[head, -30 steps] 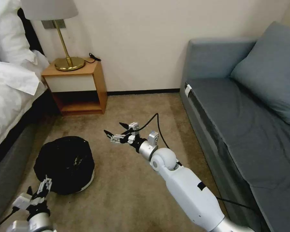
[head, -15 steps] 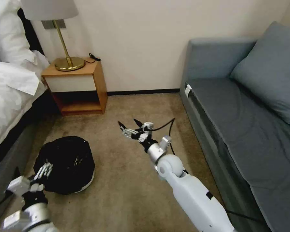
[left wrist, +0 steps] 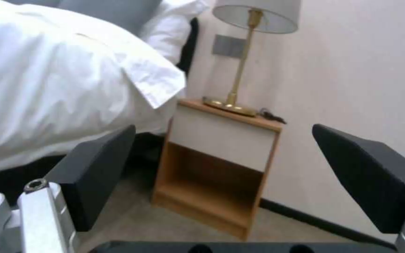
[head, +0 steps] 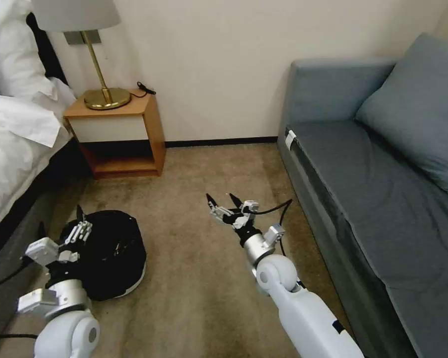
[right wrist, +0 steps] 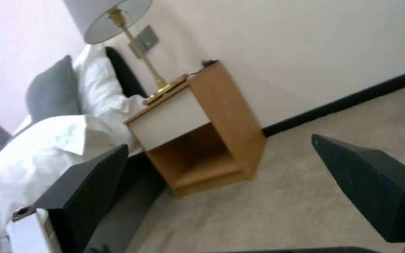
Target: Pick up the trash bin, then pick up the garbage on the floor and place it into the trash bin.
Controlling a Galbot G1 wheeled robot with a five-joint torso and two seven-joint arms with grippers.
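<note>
Left pincer (head: 59,224) agape beside trash bin (head: 115,258).

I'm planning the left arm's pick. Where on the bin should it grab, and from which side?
Probably the top rim of the bin, from above on its bed-facing side, one finger inside the wall and one outside. The bin stands upright with its mouth open, and its round body looks too wide to span. The open left pincer hovers right by that edge; the right pincer, also open, hangs apart over carpet.
</note>
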